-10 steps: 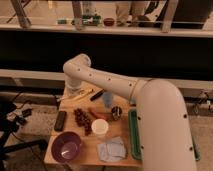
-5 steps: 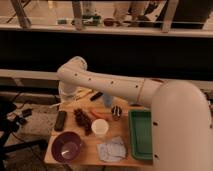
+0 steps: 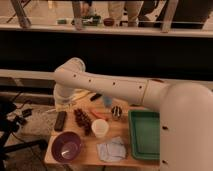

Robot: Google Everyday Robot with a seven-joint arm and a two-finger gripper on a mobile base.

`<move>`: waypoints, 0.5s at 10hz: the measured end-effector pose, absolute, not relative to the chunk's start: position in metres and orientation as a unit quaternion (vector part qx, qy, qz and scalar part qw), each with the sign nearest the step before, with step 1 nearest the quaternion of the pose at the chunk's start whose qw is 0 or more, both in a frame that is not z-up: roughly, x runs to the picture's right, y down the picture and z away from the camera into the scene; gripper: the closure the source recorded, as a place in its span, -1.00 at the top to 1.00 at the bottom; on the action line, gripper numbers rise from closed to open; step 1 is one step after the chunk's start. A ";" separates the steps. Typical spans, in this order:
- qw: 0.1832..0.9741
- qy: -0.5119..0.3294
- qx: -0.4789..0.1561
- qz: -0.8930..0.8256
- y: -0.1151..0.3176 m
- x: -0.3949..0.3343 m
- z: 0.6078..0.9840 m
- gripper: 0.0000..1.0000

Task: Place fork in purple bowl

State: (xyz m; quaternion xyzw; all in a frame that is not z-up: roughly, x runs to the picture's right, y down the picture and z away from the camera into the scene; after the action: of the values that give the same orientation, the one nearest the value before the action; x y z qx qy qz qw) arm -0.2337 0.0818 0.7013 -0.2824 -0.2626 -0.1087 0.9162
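The purple bowl [image 3: 66, 147] stands at the front left corner of the small wooden table [image 3: 88, 151], glossy with a paler lilac inside, and nothing shows in it. I cannot make out the fork among the items on the table. My white arm [image 3: 115, 87] reaches in from the right, bends at the elbow [image 3: 70, 74] and drops toward the table's far left corner. My gripper [image 3: 65, 103] is at that low end, over the back left of the table, well behind the bowl.
A white cup [image 3: 100, 128] stands mid-table beside a dark brown clump [image 3: 83, 120]. A green tray [image 3: 145, 134] fills the right side. A black bar [image 3: 60, 120], a metal can [image 3: 116, 112], a blue-white cloth [image 3: 112, 149] and a yellow item [image 3: 81, 95] lie around. A dark counter runs behind.
The arm's elbow has swung left and sunk a little toward the table's far left corner. The upper arm now covers less of the right side. The table items have not moved.
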 end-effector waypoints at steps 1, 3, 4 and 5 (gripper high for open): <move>0.916 -0.262 -0.282 -0.108 0.081 -0.232 0.702 -0.81; 0.916 -0.262 -0.283 -0.108 0.082 -0.232 0.703 -0.81; 0.916 -0.262 -0.283 -0.108 0.082 -0.233 0.703 -0.81; 0.916 -0.262 -0.283 -0.108 0.082 -0.232 0.703 -0.81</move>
State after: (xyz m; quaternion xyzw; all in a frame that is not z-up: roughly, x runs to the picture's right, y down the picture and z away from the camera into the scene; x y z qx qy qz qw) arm -0.2322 0.0821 0.7027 -0.2830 -0.2621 -0.1078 0.9163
